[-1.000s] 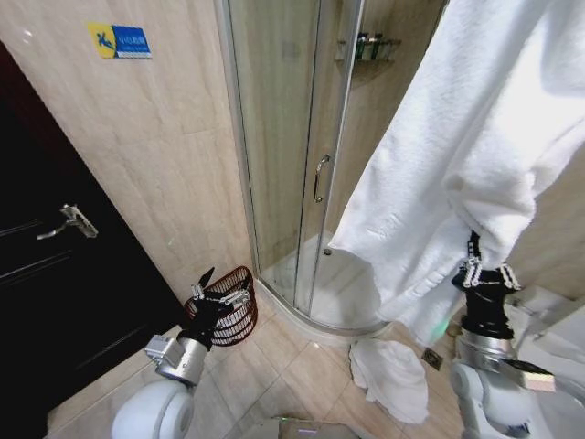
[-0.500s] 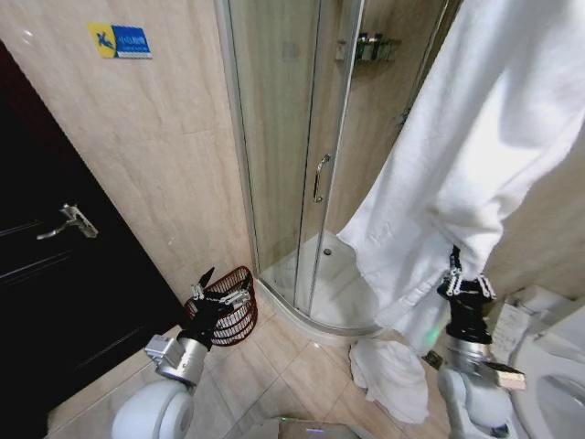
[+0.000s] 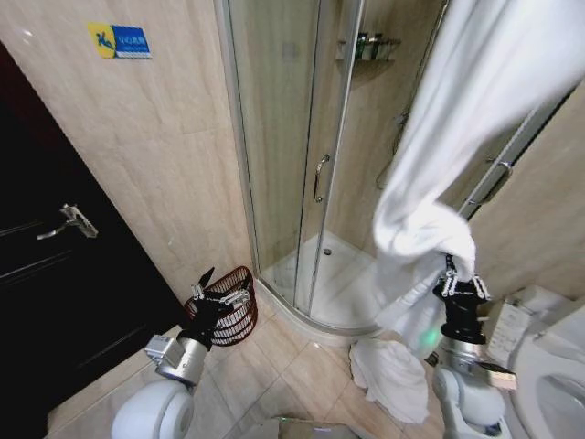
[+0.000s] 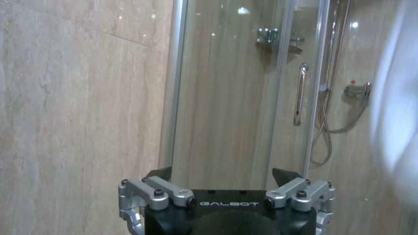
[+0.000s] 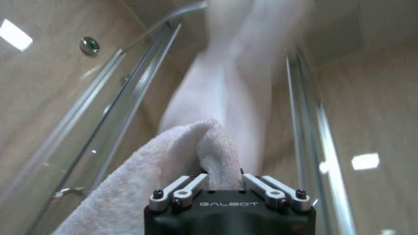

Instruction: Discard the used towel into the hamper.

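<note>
Head view shows the right gripper (image 3: 451, 271) raised beside the shower enclosure (image 3: 302, 165), its fingers clamped on a fold of the white towel (image 3: 457, 137). That towel hangs from up high (where it is fastened is out of frame) and bunches into a thick lump just above the gripper. In the right wrist view the same gripper (image 5: 225, 177) pinches a ridge of towel (image 5: 196, 147) between its closed fingers, with terry cloth spilling down one side. A second white towel (image 3: 391, 377) lies crumpled on the tiled floor (image 3: 283, 366) near the shower's curved sill.

On the robot's left, the left gripper (image 3: 219, 288) sits low, fingers spread wide and holding nothing, directly in front of the hamper (image 3: 239, 315). This dark red-brown wire basket stands on the floor against the beige wall, between the black door (image 3: 55, 274) and the shower's glass corner. From the left wrist view, the left gripper (image 4: 225, 183) points toward the glass panel.
</note>
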Robot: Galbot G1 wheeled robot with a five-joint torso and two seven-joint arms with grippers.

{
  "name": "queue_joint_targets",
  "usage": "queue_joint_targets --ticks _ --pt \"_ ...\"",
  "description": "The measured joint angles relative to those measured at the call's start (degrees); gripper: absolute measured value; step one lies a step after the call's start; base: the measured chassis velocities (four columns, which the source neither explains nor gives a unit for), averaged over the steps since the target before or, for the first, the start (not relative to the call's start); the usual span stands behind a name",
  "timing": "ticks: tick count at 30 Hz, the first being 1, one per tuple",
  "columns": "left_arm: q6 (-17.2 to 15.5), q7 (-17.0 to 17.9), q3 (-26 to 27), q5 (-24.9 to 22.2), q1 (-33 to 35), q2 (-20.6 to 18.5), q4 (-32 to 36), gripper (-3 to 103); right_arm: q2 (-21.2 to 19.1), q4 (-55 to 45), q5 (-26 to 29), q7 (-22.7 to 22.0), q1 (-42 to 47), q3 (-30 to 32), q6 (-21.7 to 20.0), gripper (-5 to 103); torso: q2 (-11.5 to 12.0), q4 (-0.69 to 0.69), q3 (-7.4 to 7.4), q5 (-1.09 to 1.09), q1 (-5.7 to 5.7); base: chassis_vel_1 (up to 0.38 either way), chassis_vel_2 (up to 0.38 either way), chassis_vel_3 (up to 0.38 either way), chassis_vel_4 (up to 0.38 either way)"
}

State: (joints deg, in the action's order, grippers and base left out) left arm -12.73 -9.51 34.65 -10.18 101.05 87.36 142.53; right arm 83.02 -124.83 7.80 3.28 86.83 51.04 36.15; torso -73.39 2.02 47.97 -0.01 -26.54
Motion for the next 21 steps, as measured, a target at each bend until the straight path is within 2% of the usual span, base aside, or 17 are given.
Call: queue_joint_targets --ticks 5,10,12,14,16,17,21 --pt "0.0 0.0 0.0 0.0 0.0 0.0 0.0 100 -1.4 -6.0 -2.9 -4.2 -0.5 2.6 -3.1 9 0.0 0.00 0.00 0.02 0.00 0.000 0.000 0.000 0.000" --pt "0.0 0.0 0.0 0.0 0.0 0.0 0.0 100 -3.0 -11.7 -4.0 -4.8 -1.0 5.9 -4.5 9 0.0 -0.01 0.00 0.03 0.00 0.000 0.000 0.000 0.000" --pt "0.0 0.0 0.0 0.0 0.0 0.0 0.0 100 -5.4 -15.9 -2.4 -4.9 -1.7 8.4 -6.1 9 0.0 -0.01 -0.02 -0.05 0.00 0.000 0.000 0.000 0.000" --pt "0.0 0.0 0.0 0.0 0.0 0.0 0.0 100 -6.0 -16.5 -1.8 -4.8 -1.9 8.9 -6.4 9 0.0 -0.01 -0.02 -0.04 0.01 0.000 0.000 0.000 0.000" --pt "0.0 0.0 0.0 0.0 0.0 0.0 0.0 100 -8.2 -18.6 1.9 -4.7 -2.2 10.4 -8.5 9 0.0 0.00 -0.01 0.01 0.01 0.000 0.000 0.000 0.000" --pt "0.0 0.0 0.0 0.0 0.0 0.0 0.0 100 -8.2 -18.6 1.9 -4.7 -2.2 10.4 -8.5 9 0.0 0.00 -0.01 0.01 0.01 0.000 0.000 0.000 0.000" --pt "0.0 0.0 0.0 0.0 0.0 0.0 0.0 100 -9.8 -18.9 9.5 -4.7 -1.2 11.1 -12.8 9 0.0 0.00 -0.01 0.03 0.00 0.000 0.000 0.000 0.000"
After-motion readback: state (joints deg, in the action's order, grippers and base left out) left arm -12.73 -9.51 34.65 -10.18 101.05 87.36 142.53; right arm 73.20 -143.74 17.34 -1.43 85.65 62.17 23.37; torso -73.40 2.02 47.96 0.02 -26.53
